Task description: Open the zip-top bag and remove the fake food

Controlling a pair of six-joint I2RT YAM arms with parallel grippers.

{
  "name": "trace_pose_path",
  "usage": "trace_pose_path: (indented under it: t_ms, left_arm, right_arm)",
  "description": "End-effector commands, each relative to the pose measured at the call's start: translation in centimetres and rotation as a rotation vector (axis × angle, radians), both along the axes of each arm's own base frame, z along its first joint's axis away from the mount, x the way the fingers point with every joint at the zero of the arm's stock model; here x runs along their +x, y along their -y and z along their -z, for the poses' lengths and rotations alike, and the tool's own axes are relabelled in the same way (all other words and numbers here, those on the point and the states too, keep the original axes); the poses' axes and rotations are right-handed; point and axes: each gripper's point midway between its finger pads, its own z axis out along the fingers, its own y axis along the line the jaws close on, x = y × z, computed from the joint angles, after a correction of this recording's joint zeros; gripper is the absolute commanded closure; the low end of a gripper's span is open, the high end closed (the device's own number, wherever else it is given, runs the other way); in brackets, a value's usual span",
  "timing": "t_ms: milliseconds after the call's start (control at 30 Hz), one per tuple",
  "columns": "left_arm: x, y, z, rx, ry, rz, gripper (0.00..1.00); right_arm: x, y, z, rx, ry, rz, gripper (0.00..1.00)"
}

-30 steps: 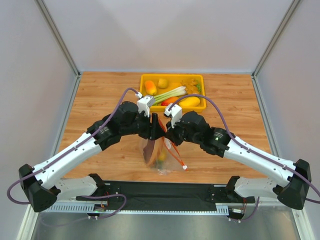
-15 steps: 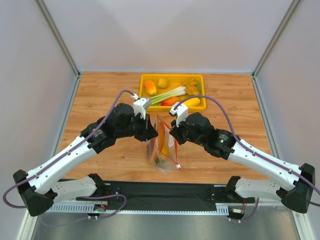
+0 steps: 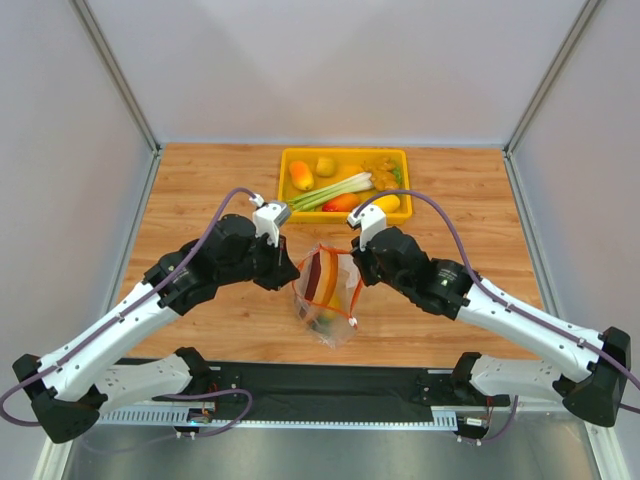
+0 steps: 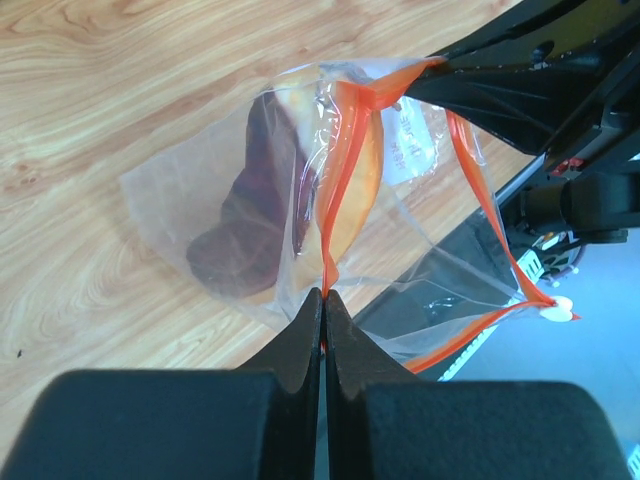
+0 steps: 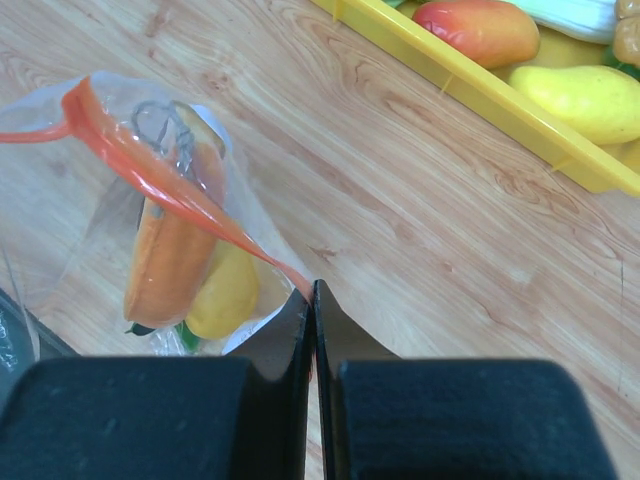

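- A wooden table (image 3: 200,200) is sitting between white walls (image 3: 330,70), and a yellow tray (image 3: 345,152) of toy produce is lying at its far middle.
- Seen from above, the zip-top bag (image 3: 330,298) is being held up just nearer than the yellow tray. It is stretched between the two arms with its mouth gaping upward.
- The left gripper (image 3: 291,277) is clamping the bag's left edge, and the right gripper (image 3: 356,272) is clamping its right edge. Both are closed tight on the plastic.
- A maroon meat slice (image 3: 322,275) is showing through the open mouth.
- At the left wrist, the left gripper (image 4: 323,300) is pinching the red-orange zip strip (image 4: 345,150) with its jaws pressed together.
- The maroon meat slice (image 4: 245,220) is resting inside the clear plastic, and the white slider tab (image 4: 557,311) is dangling at the strip's right end.
- At the right wrist, the right gripper (image 5: 310,295) is squeezing the other side of the zip strip (image 5: 150,165).
- An orange piece (image 5: 170,260) and a yellow fruit (image 5: 225,295) are sitting inside the bag.
- The yellow tray (image 5: 480,95) is showing at the upper right, apart from the bag.
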Motion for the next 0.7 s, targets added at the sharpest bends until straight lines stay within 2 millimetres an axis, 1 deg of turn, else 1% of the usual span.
trace_pose_path:
  t_ms: [0, 100, 167, 200, 233, 267, 333, 367, 400, 500, 533, 567, 633, 667]
  left_arm:
    - [-0.3, -0.4, -0.1, 0.015, 0.014, 0.008, 1.00]
    - [-0.1, 0.6, 0.1, -0.021, -0.002, 0.023, 1.00]
    - [-0.3, 1.6, -0.2, -0.054, -0.009, 0.052, 1.00]
    - [-0.2, 1.9, 0.0, -0.057, -0.021, 0.054, 1.00]
    - [-0.1, 2.1, -0.1, -0.062, -0.022, 0.055, 1.00]
    - [0.0, 2.3, -0.4, -0.074, -0.016, 0.059, 1.00]
    - [0.2, 2.5, -0.6, -0.083, -0.015, 0.055, 1.00]
    - [0.3, 2.6, -1.0, -0.093, -0.004, 0.053, 1.00]
    - [0.3, 2.7, -1.1, -0.096, -0.003, 0.052, 1.00]
    - [0.5, 2.7, -1.4, -0.100, 0.005, 0.048, 1.00]
    - [0.5, 2.7, -1.4, -0.096, 0.005, 0.049, 1.00]
    - [0.6, 2.7, -1.3, -0.096, 0.005, 0.046, 1.00]
    - [0.6, 2.7, -1.3, -0.096, 0.005, 0.048, 1.00]
    - [0.5, 2.7, -1.3, -0.096, 0.005, 0.049, 1.00]
  right_arm:
    - [0.8, 0.8, -1.7, 0.016, 0.033, 0.070, 1.00]
    - [0.3, 0.6, -2.6, 0.049, 0.032, 0.046, 0.98]
    - [-0.3, 0.4, -3.7, 0.091, 0.029, 0.018, 0.84]
    - [-0.6, 0.3, -4.5, 0.115, 0.031, 0.007, 0.75]
    - [-1.0, 0.4, -5.5, 0.149, 0.039, 0.000, 0.55]
    - [-1.5, 0.5, -5.8, 0.157, 0.032, -0.012, 0.51]
    - [-2.3, 0.8, -7.6, 0.201, 0.043, -0.025, 0.44]
    - [-2.8, 0.6, -8.4, 0.223, 0.050, -0.043, 0.43]
    - [-3.4, 0.6, -9.6, 0.260, 0.064, -0.057, 0.41]
    - [-5.3, -0.5, -11.8, 0.364, 0.054, -0.141, 0.42]
    - [-5.8, -1.0, -12.1, 0.390, 0.045, -0.165, 0.42]
    - [-6.5, -1.8, -12.8, 0.436, 0.024, -0.205, 0.42]
    - [-7.2, -3.1, -12.8, 0.470, -0.012, -0.252, 0.42]
    - [-7.2, -3.4, -12.5, 0.487, -0.037, -0.241, 0.42]
